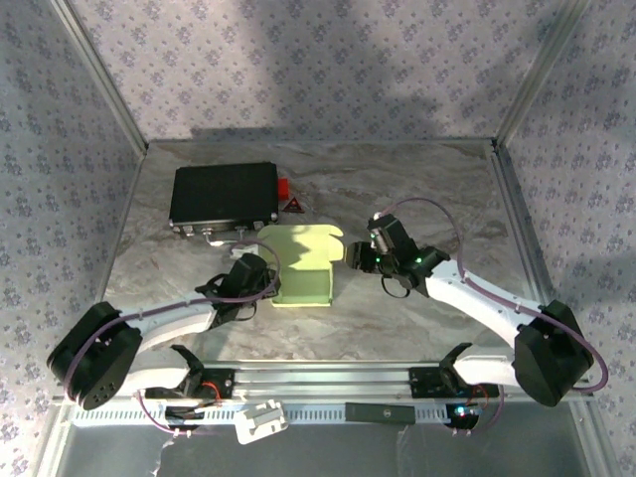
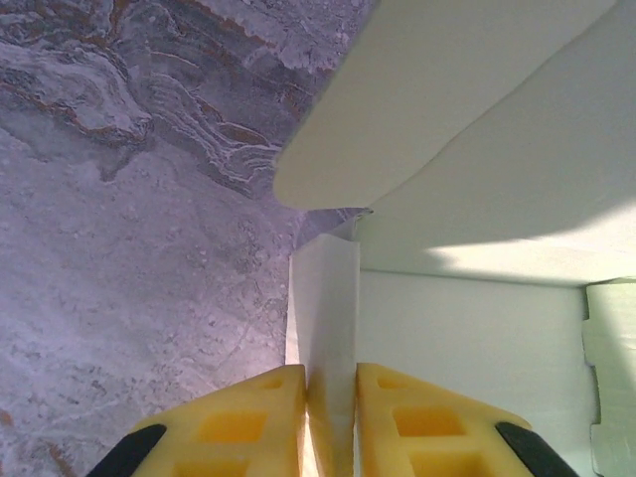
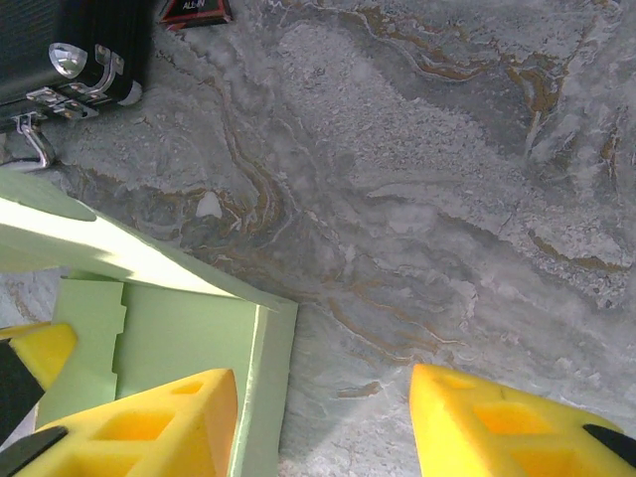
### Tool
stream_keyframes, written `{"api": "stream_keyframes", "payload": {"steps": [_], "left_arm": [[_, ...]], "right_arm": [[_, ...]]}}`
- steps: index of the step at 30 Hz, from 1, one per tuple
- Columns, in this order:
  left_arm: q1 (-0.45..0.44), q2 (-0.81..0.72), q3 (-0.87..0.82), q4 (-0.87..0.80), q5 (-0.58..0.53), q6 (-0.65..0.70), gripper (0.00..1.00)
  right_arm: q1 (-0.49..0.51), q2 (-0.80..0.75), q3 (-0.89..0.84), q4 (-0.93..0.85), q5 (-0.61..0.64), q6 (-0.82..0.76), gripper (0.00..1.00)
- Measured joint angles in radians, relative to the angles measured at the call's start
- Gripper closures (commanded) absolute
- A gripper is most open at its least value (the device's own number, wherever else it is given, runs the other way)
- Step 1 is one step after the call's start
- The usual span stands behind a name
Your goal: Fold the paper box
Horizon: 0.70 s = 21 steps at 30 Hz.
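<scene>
The paper box [image 1: 303,263], pale yellow-green card, lies partly folded in the middle of the table, its back flap raised. My left gripper [image 1: 268,280] is at its left side. In the left wrist view the yellow fingers [image 2: 248,422] of the left gripper [image 2: 331,402] are shut on the box's upright left wall [image 2: 323,298]. My right gripper [image 1: 354,260] is at the box's right side. It [image 3: 323,422] stands open above the table, just to the right of the right wall [image 3: 266,378].
A black rectangular case [image 1: 224,194] with metal latches [image 3: 70,60] lies at the back left. Small red items [image 1: 290,197] sit beside it. Metal frame rails [image 1: 517,209] border the marble-patterned table [image 1: 427,189]. A white part [image 1: 260,421] lies by the arm bases.
</scene>
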<state>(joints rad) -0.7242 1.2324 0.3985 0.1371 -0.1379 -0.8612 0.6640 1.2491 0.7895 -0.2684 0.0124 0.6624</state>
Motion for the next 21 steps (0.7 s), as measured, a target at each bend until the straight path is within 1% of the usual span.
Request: {"api": "stream_keyframes", "payload": {"steps": [7, 12, 15, 19, 21], "left_arm": [[0.004, 0.020, -0.005, 0.036, 0.027, -0.004, 1.00], [0.000, 0.032, -0.002, 0.029, 0.026, -0.001, 1.00], [-0.040, 0.036, 0.038, -0.040, -0.012, 0.008, 1.00], [-0.135, 0.080, 0.155, -0.193, -0.120, 0.020, 1.00], [-0.170, 0.117, 0.211, -0.255, -0.173, 0.023, 1.00]], "right_arm": [[0.008, 0.000, 0.000, 0.000, 0.002, 0.003, 0.53], [0.019, 0.000, 0.000, -0.001, 0.011, 0.003, 0.53], [0.024, 0.000, 0.000, -0.002, 0.018, 0.003, 0.53], [0.024, 0.000, 0.000, -0.005, 0.031, 0.004, 0.54], [0.024, 0.000, 0.000, -0.005, 0.041, 0.007, 0.54]]}}
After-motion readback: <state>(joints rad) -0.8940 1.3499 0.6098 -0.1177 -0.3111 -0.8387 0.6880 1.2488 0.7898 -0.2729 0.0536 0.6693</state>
